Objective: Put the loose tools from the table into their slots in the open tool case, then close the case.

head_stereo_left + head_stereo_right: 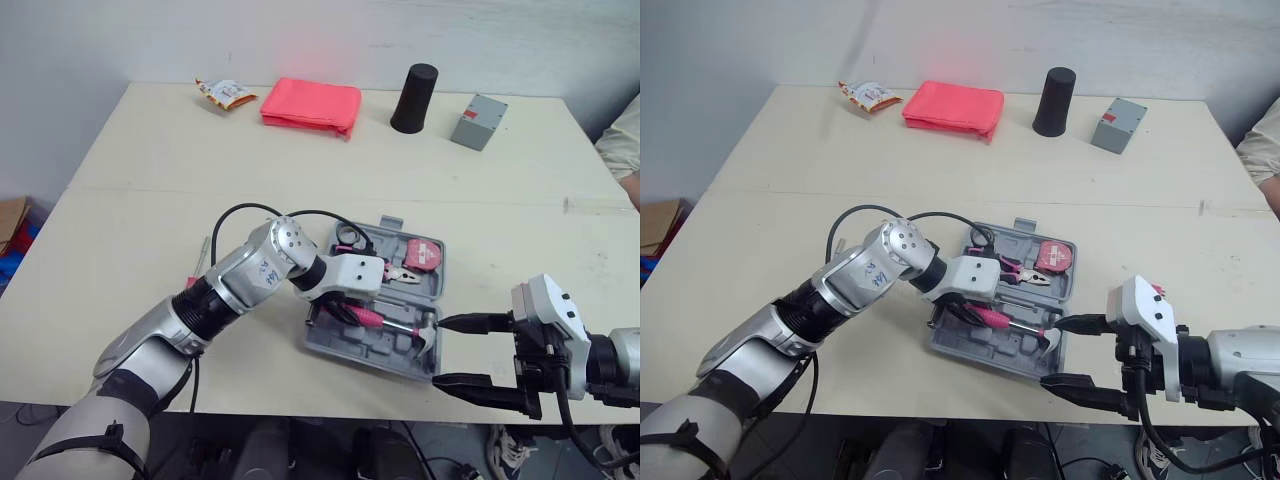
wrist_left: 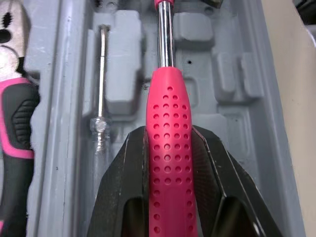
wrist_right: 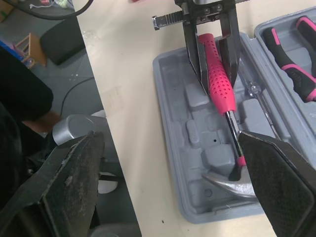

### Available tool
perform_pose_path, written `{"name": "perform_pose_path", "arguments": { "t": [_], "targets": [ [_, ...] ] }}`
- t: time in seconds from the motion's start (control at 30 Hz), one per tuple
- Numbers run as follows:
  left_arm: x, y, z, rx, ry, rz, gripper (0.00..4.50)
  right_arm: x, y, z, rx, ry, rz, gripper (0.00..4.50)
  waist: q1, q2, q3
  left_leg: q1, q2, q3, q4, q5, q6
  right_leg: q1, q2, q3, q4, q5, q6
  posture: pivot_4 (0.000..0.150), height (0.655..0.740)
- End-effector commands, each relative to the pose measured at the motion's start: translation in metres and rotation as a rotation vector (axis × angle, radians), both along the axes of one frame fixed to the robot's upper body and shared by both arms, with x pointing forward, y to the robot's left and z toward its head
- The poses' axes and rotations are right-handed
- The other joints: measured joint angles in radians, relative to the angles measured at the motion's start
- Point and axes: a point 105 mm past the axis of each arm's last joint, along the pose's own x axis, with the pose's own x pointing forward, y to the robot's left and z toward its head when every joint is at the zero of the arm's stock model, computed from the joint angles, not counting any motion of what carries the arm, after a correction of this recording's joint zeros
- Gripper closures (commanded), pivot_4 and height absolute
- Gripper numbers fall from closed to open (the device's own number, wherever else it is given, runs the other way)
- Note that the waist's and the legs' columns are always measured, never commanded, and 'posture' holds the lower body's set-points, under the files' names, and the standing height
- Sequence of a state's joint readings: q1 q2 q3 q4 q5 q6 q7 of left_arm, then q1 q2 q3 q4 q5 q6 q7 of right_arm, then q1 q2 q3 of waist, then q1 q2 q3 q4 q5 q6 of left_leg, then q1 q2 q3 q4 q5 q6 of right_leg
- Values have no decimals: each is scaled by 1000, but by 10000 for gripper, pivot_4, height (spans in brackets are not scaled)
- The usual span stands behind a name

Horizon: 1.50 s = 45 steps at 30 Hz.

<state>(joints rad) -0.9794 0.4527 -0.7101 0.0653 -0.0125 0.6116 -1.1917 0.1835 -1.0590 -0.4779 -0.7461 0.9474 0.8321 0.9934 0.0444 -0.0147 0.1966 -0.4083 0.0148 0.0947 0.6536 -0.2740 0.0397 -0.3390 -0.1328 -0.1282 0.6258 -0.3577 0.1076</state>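
Seating the hammer point(image 1: 368, 317) in the tool case point(image 1: 350, 352), left gripper point(image 2: 169, 134) clamped on it, right gripper point(image 1: 443, 351) spread; a loose screwdriver point(image 1: 204, 255) and closing remain.

Silver arms point(image 1: 240, 280); black cables point(image 1: 245, 206); right claw point(image 1: 439, 351) black

The head of the hammer point(image 2: 169, 98) is cut off by the edge of the left wrist view, and so are the pliers point(image 2: 15, 123). In the eye views the left gripper point(image 1: 345, 312) covers part of the tool case point(image 1: 370, 350). A thin tool point(image 1: 205, 255), maybe a screwdriver, is half hidden behind the left arm. A person's sleeve point(image 1: 622, 135) is cut off at the right edge.
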Motion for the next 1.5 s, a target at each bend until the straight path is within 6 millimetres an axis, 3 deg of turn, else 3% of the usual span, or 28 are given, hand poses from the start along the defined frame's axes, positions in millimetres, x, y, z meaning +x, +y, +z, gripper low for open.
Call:
{"name": "perform_pose_path", "arguments": {
  "t": [0.03,0.3,0.37,0.47,0.6,0.7,0.83,1.2,1.5],
  "targets": [
    [4,-3,8,-3,-29,-1,39788,-1,2,2,-11,-34,15,0,1,0,0,0,0,0,0,0,0,0,0,0,0,0,0,1500,7355],
    [9,0,2,28,-105,-48,39788,3,0,0,-11,-45,2,0,2,0,0,0,0,0,0,0,0,0,0,-1,0,0,0,1500,7355],
    [5,-2,9,-10,-56,-43,29720,4,1,0,-9,-47,1,0,2,0,0,0,0,0,0,0,0,0,0,-1,0,0,0,1500,7355],
    [-9,0,26,-91,27,-94,18773,5,2,-3,-12,-48,5,0,0,0,0,0,0,0,0,0,0,0,0,-1,1,0,0,1500,7355],
    [-3,3,35,-262,33,-65,18773,7,4,-4,-2,-55,-6,0,-4,0,0,0,0,-1,0,0,0,0,0,-1,1,0,0,1500,7355],
    [-5,0,36,-387,97,-54,27680,7,3,-6,-2,-54,-13,0,-3,0,0,0,0,-1,1,0,0,0,0,-1,2,0,0,1500,7355],
    [-9,-2,17,-466,160,-53,44750,7,2,-7,-3,-52,-19,0,1,0,0,-1,0,-2,3,0,1,1,0,-2,2,0,0,1500,7355],
    [3,-11,-15,-403,115,-11,44750,9,-1,-7,-4,-55,-33,0,5,0,0,-1,-1,-2,4,-1,1,1,0,-3,2,0,0,1500,7355],
    [5,8,-68,-95,64,-7,44750,12,-7,-9,-3,-59,-65,0,7,0,-3,2,-1,-2,5,-1,2,5,0,-3,0,0,0,1500,7355]
  ]
}}
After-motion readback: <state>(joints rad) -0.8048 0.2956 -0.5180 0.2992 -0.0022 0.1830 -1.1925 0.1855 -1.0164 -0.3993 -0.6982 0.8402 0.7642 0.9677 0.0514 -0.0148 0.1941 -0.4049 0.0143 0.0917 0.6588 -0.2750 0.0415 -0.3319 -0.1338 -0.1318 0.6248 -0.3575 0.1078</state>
